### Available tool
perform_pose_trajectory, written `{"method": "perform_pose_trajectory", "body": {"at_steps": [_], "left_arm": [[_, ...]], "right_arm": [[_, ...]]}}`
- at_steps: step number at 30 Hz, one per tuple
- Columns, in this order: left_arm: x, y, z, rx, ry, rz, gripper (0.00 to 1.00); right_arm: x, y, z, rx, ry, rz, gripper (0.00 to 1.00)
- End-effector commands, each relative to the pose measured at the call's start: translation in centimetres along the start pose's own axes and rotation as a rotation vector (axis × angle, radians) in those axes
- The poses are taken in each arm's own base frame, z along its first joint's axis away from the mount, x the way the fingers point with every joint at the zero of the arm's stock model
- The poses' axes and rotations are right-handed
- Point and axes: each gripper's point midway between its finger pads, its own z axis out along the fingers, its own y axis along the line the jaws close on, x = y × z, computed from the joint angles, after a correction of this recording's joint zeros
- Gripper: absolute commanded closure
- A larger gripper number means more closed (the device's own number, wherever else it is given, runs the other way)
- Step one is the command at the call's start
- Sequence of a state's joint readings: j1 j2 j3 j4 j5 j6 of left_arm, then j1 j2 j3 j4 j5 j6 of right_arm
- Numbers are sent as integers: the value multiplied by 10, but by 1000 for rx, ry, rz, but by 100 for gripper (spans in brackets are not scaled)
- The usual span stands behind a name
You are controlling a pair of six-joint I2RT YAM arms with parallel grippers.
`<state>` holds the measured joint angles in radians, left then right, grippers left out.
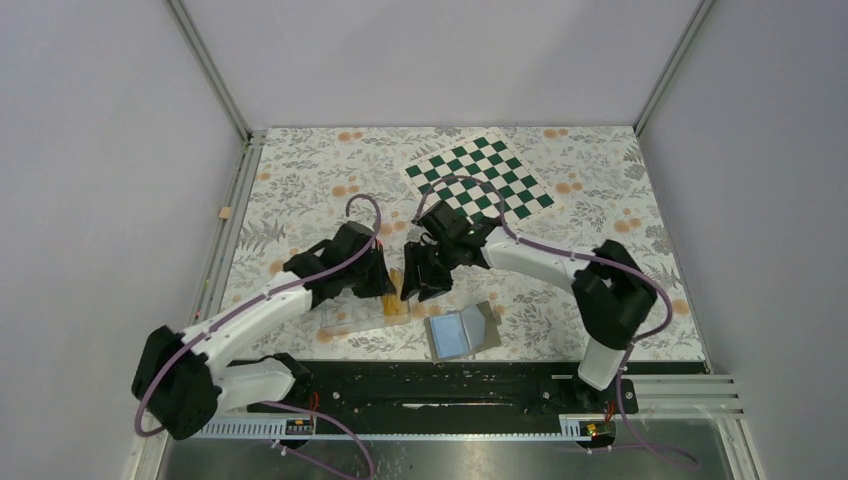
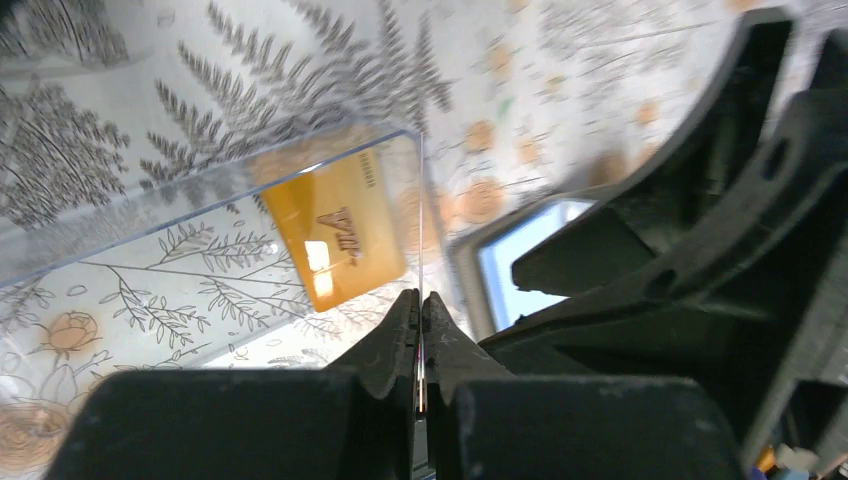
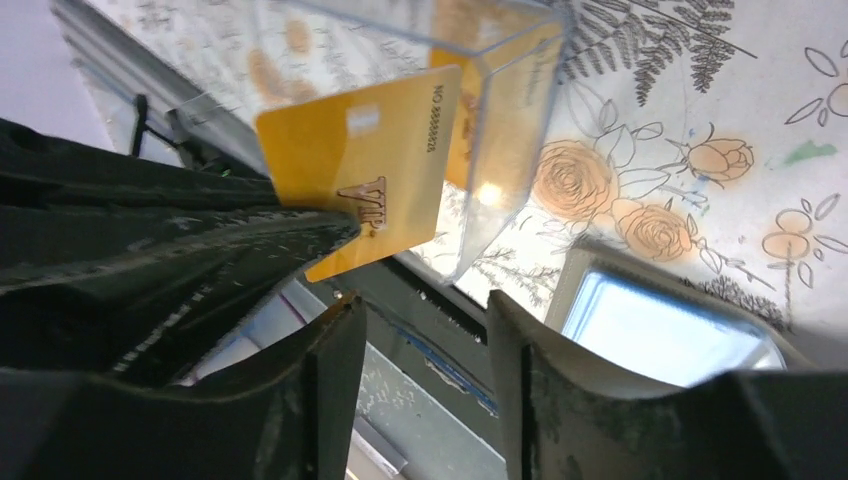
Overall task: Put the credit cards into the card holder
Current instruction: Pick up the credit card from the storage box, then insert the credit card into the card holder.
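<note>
Left hand (image 2: 421,312) is pressed together, pinching a card (image 3: 375,170) by its lower edge at the right end of the tray (image 1: 352,318). Right hand (image 3: 420,300) is spread and empty, just right of the tray and close to that card. A second card (image 2: 335,240) shows through the tray's clear wall. The holder (image 1: 462,333) lies open on the tabletop (image 1: 600,180), right of the tray.

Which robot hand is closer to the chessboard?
Right. The right gripper sits just short of the chessboard; the left gripper is farther left, by the clear tray.
</note>
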<state>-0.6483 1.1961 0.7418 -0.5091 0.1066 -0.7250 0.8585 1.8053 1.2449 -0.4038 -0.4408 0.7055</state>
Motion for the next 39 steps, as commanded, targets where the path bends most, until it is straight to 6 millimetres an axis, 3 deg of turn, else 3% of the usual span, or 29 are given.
{"method": "perform_pose_trajectory", "body": {"at_steps": [1,8,13,18,24,36,39], "left_arm": [[-50,-34,-62,97,-235,58,100],[-68,-81,-127,359,-402,132,100],[-54,-129,-145,654,-356,207,100],[-39,-169,-161,959,-286,253,100],[-32,-172,-168,1033,-288,263,100],[-24,-172,-176,1061,-278,294,100],[-24,-172,-177,1059,-278,299,100]], "right_arm": [[-12,33,-55,-49,-159,-83,41],[-4,34,-114,-173,-286,-103,24],[14,38,-148,-379,-310,-108,23],[37,51,-168,-535,-301,-199,26],[45,75,-191,-711,-332,-227,34],[36,109,-224,-880,-386,-246,59],[34,109,-225,-859,-401,-246,76]]}}
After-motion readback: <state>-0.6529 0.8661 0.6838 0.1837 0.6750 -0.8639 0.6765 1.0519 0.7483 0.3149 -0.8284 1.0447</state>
